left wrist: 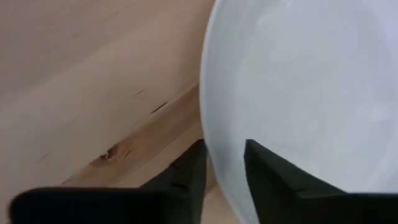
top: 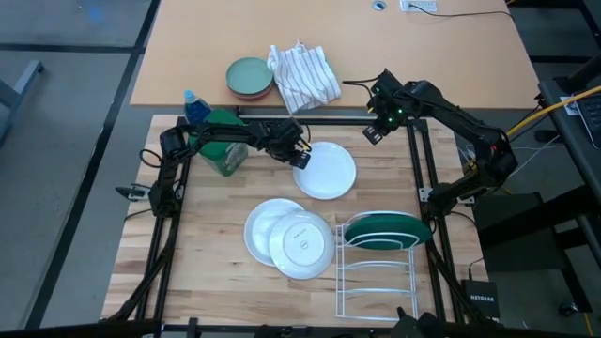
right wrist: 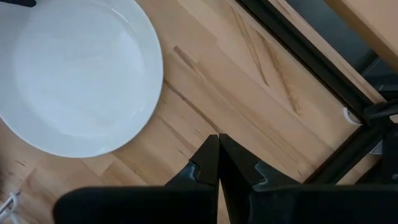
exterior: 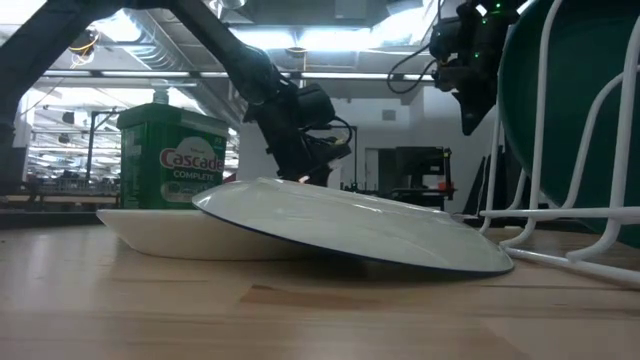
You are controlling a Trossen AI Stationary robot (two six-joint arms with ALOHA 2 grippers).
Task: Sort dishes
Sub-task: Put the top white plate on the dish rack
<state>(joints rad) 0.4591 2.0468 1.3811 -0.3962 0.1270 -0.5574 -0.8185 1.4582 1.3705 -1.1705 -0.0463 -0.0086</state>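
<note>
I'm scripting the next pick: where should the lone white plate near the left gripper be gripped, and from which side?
Grip the white plate at its raised rim, on the edge facing the detergent tub. It lies flat, so only the rim offers a pinch. The left gripper already straddles that edge, one finger on each side.

Wooden table carries white plates, rack, apparently detergent tub.

A green detergent tub labelled Cascade stands on the butcher-block table, just beside the left end effector. A blue bottle sits at the tub's far side. A striped cloth and two stacked dishes, pale green on pinkish, lie beyond both end effectors. A white wire rack stands well apart, nearer the right one.
</note>
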